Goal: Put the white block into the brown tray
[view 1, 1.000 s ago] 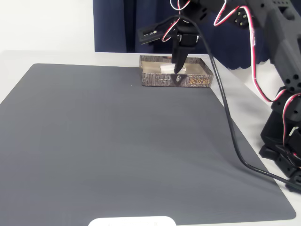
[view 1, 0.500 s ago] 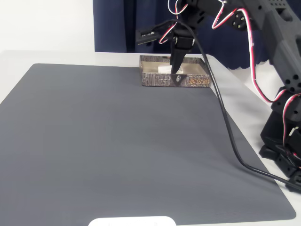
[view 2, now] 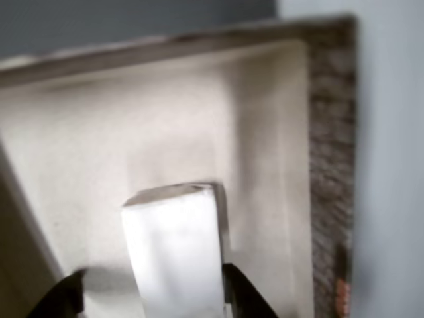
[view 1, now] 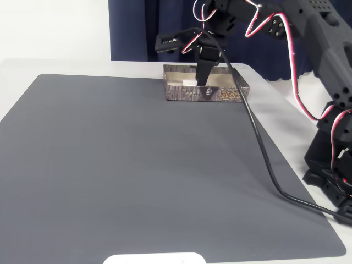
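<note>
Jaws apart, one dark tip either side of the white block (view 2: 175,255) w/ a sliver of gap on the left in the wrist view, so it looks let go (right tip sits close; contact can't be ruled out). Block lies on the cream floor inside the brown tray (view 1: 190,93), near mid-floor, clear of the walls. In the fixed view the gripper (view 1: 201,81) hangs over the tray at the far edge of the grey mat (view 1: 137,176). Judged: placing done; what's left is lifting clear w/o nudging the block.
</note>
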You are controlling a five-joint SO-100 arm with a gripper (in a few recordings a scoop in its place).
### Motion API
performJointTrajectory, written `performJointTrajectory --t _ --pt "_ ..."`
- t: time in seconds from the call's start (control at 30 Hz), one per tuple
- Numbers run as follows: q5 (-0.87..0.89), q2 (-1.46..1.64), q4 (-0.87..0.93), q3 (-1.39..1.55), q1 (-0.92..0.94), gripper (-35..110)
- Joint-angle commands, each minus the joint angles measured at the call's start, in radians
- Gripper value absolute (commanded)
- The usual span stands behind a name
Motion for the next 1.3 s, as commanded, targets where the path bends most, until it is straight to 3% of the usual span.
performJointTrajectory --t 0.0,0.73,1.13,1.27 --pt "0.011 0.017 -0.009 -0.043 -0.011 50" --pt "-0.014 0.086 -0.034 -0.051 -0.009 50" --pt "0.087 0.364 -0.026 0.192 -0.075 48" --pt "0.115 0.48 0.02 0.314 -0.103 38"
